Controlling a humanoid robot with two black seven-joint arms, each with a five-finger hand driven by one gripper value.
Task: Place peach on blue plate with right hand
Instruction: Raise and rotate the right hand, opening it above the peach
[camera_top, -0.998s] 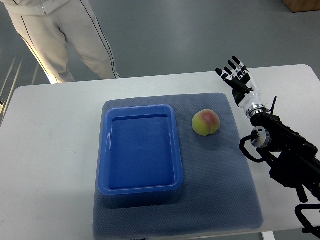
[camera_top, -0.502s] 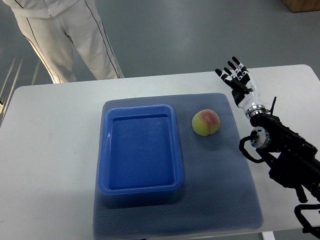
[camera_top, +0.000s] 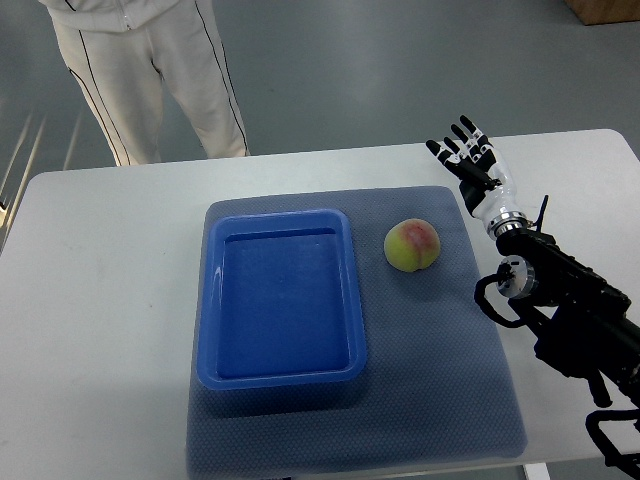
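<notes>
A yellow-green peach (camera_top: 412, 245) with a red blush lies on the grey-blue mat (camera_top: 440, 380), just right of the blue plate (camera_top: 283, 372), a deep rectangular tray with nothing in it. My right hand (camera_top: 470, 160) is behind and to the right of the peach, near the mat's far right corner. Its fingers are spread and hold nothing. The black right arm (camera_top: 565, 310) runs down to the lower right edge. The left arm does not show.
The mat lies on a white table (camera_top: 100, 300). A person in light trousers (camera_top: 150, 80) stands behind the table's far left side. A brown box corner (camera_top: 605, 10) shows at the top right.
My right hand has shifted slightly left and toward me. The person behind the table has stepped a little to the right. The peach and plate have not moved.
</notes>
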